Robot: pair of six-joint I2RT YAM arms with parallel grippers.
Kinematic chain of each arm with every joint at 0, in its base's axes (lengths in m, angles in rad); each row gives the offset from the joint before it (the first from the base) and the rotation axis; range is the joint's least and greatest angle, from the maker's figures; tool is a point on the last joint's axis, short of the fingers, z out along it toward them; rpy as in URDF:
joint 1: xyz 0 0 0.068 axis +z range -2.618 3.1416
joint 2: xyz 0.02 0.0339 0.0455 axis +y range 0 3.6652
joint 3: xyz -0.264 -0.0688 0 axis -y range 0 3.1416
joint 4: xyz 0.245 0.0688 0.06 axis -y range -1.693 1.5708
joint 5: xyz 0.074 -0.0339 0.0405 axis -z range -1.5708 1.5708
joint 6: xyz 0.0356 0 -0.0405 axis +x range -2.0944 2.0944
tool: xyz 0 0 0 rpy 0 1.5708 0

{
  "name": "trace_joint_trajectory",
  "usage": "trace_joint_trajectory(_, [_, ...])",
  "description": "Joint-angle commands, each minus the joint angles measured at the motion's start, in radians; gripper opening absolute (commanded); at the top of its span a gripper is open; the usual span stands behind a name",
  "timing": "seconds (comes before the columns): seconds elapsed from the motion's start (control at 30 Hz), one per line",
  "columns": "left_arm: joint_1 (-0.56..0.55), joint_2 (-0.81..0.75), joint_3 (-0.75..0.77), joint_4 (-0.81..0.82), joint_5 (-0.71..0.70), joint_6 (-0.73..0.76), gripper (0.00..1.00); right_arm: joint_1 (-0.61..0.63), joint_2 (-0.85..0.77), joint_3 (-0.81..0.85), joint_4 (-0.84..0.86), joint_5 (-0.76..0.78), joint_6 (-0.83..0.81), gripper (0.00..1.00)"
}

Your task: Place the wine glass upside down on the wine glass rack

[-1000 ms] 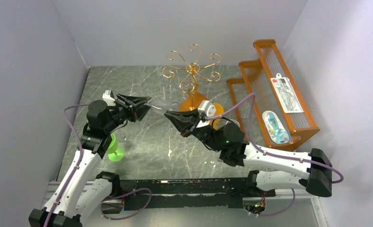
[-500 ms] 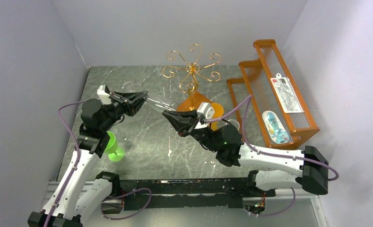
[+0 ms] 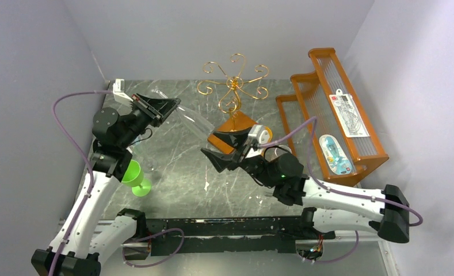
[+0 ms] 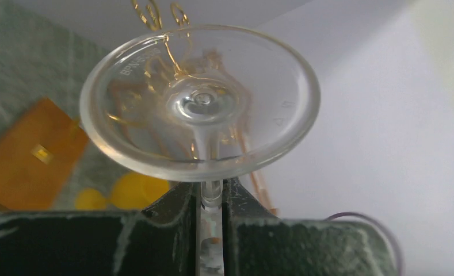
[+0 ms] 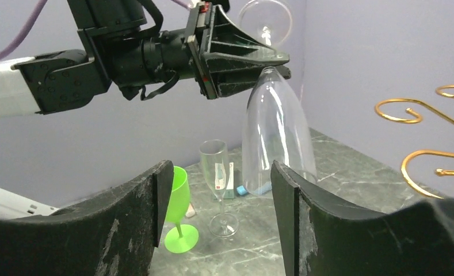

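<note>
Overhead and wrist views of two robot arms working on a grey marbled table. The landmark is the wine glass rack, a gold wire stand with curled scroll arms on a brown square base, at the far middle of the table.

The clear wine glass is in the air to the left of the rack, near it but not touching any scroll arm. It hangs upside down and somewhat tilted, with the foot uppermost and the open rim lowest. The left gripper is clamped on the thin stem right by the bowl, and the left wrist view shows the stem pinched tightly between its two dark fingers.

The right gripper sits in front of the rack, nearer the arm bases, with its jaws wide apart and nothing in them. In its own view the glass bowl shows beyond the fingertips, clear of them.

A green plastic goblet and a clear flute glass stand well to the left of the rack. An orange slatted shelf stands to its right.

The step in hand looks like carrying the inverted glass to the rack with the left arm alone. The next move probably calls for lifting the foot above a scroll arm and sliding the stem into its gap. The foot would then rest on the wire before the gripper opens.
</note>
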Motion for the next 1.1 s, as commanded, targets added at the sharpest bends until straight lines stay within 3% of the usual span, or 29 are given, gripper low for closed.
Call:
trace_joint_trajectory(0.0, [-0.003, 0.004, 0.066, 0.011, 0.014, 0.443, 0.05, 0.004, -0.099, -0.015, -0.145, 0.042, 0.066, 0.67])
trace_joint_trajectory(0.17, [-0.003, 0.009, 0.043, 0.035, 0.095, 0.801, 0.05, 0.003, -0.204, -0.014, -0.272, 0.124, 0.121, 0.69])
trace_joint_trajectory(0.27, [-0.003, 0.041, 0.027, 0.085, 0.212, 0.944, 0.05, 0.002, -0.226, 0.038, -0.369, 0.286, 0.181, 0.7])
trace_joint_trajectory(0.4, [-0.004, 0.115, 0.04, 0.088, 0.29, 1.064, 0.05, 0.003, -0.224, 0.145, -0.493, 0.503, 0.259, 0.7])
trace_joint_trajectory(0.57, [-0.015, 0.221, 0.07, 0.103, 0.34, 1.131, 0.05, -0.005, -0.188, 0.209, -0.521, 0.704, 0.283, 0.74])
trace_joint_trajectory(0.8, [-0.135, 0.324, 0.071, 0.184, 0.475, 1.232, 0.05, -0.101, -0.11, 0.275, -0.62, 0.664, 0.371, 0.75])
trace_joint_trajectory(1.07, [-0.197, 0.42, 0.092, 0.251, 0.47, 1.254, 0.05, -0.223, -0.159, 0.203, -0.62, 0.501, 0.492, 0.75])
